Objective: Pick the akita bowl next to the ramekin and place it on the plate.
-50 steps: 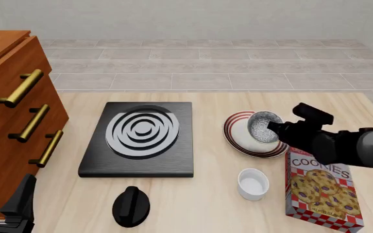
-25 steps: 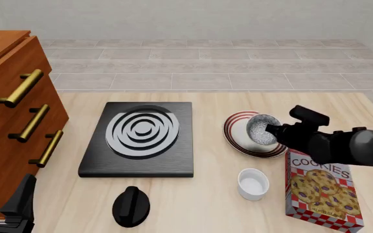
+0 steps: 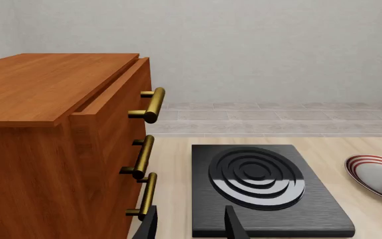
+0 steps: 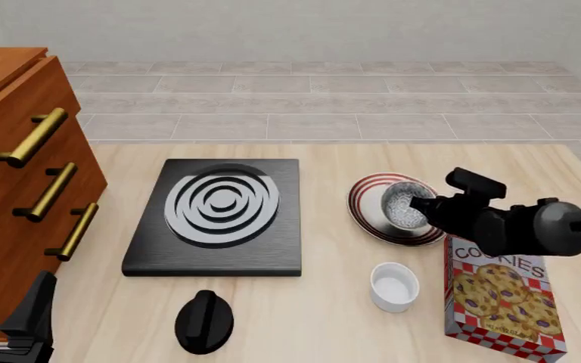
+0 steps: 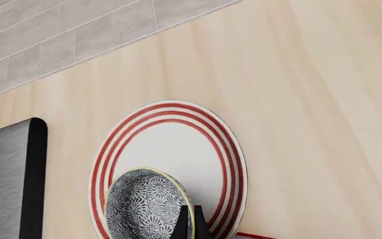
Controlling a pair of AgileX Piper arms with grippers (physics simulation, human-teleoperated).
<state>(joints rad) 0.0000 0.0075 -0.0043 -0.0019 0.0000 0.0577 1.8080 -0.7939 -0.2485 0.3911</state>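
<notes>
The akita bowl, speckled grey inside, is held tilted over the right half of the red-ringed plate; I cannot tell whether it touches the plate. My right gripper is shut on the bowl's rim. In the right wrist view, the thin fingers pinch the rim of the bowl above the plate. The white ramekin stands on the table nearer than the plate. My left gripper is open at the near left corner with nothing between its fingers.
A black stove with white rings lies left of the plate. A black knob sits in front of the stove. A cookie box lies right of the ramekin. A wooden drawer cabinet with brass handles fills the left side.
My right gripper has come down and slightly left with the bowl, bringing it lower over the plate. The left arm has not moved.
</notes>
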